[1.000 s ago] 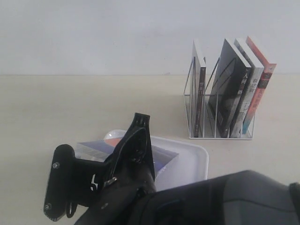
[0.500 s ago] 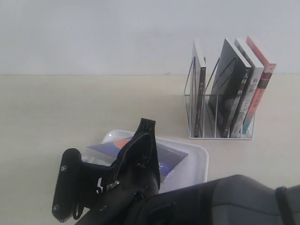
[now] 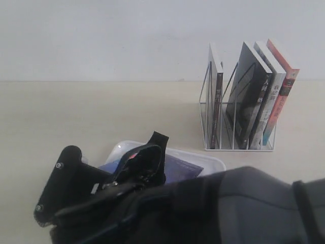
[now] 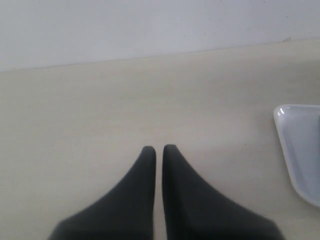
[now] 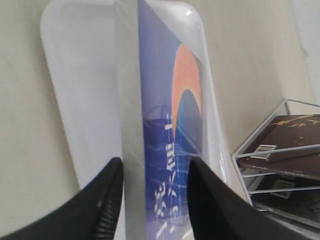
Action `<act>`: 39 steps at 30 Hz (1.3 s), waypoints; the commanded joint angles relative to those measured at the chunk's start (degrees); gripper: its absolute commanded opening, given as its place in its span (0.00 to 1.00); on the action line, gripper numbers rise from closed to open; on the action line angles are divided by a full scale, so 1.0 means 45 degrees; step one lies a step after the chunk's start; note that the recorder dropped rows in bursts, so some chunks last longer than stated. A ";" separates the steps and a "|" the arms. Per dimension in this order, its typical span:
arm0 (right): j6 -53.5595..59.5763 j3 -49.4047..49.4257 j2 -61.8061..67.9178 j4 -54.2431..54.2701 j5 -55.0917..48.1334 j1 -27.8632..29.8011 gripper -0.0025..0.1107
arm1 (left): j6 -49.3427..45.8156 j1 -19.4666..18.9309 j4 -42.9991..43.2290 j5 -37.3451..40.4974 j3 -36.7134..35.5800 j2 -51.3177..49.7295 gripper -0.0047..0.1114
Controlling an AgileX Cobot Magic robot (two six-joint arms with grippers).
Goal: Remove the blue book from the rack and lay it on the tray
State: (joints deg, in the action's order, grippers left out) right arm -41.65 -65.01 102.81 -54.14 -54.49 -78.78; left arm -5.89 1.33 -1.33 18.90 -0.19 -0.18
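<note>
The blue book (image 5: 165, 150), with its orange-red crescent and white title, is tilted face up, dropping onto the white tray (image 5: 80, 90). My right gripper (image 5: 154, 172) hovers just over the book's near end, open, one finger to each side of the cover and page edge. In the exterior view the book (image 3: 180, 166) shows as a dark blue patch over the tray (image 3: 213, 161), behind my right gripper (image 3: 152, 152). The white wire rack (image 3: 238, 146) stands at the back right. My left gripper (image 4: 159, 149) is shut and empty over bare table, with a tray corner (image 4: 300, 150) beside it.
The rack (image 5: 280, 150) still holds several upright books: a dark grey-black one (image 3: 246, 101), a pale one (image 3: 269, 96), an orange-spined one (image 3: 283, 91) and a thin one (image 3: 216, 96). My right arm's dark bulk (image 3: 228, 208) hides the front of the tray.
My right gripper has come down and forward with the book. The book went from tilted above the tray to dropping onto it, still tilted, and the jaws now stand apart.
</note>
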 commanded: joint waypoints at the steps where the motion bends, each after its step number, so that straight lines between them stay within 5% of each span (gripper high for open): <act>1: 0.0362 -0.0862 -0.0089 0.1244 -0.0118 0.0088 0.38 | -0.0029 -0.0025 -0.0030 -0.0201 0.0043 0.0039 0.08; 9: 0.0490 -0.1326 -0.0089 0.1361 -0.0001 0.0088 0.37 | -0.0029 -0.0025 -0.0030 -0.0201 0.0043 0.0039 0.08; 13: 0.0468 -0.1379 -0.0404 0.1163 -0.0121 0.0088 0.02 | -0.0029 -0.0025 -0.0030 -0.0201 0.0043 0.0039 0.08; 19: -0.0286 -0.1214 -0.2759 -0.0433 -0.1474 0.0088 0.02 | -0.0029 -0.0025 -0.0030 -0.0201 0.0043 0.0039 0.08; 25: -0.1790 0.1964 -0.7695 -0.2281 -0.1205 0.0500 0.02 | -0.0029 -0.0025 -0.0030 -0.0201 0.0043 0.0039 0.08; 29: -0.3285 0.3510 -1.0173 -0.4130 -0.0626 0.2398 0.02 | -0.0029 -0.0025 -0.0030 -0.0201 0.0043 0.0039 0.08; 35: -0.1883 0.4088 -1.2612 -0.5024 0.1972 0.7353 0.02 | -0.0029 -0.0025 -0.0030 -0.0201 0.0043 0.0039 0.08; 39: -0.2339 0.4088 -1.3361 -0.4626 0.1689 1.0028 0.02 | -0.0029 -0.0025 -0.0030 -0.0201 0.0043 0.0039 0.08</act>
State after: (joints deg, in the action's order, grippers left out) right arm -51.27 -46.77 44.50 -75.70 -46.57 -39.79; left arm -5.89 1.33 -1.33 18.90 -0.19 -0.18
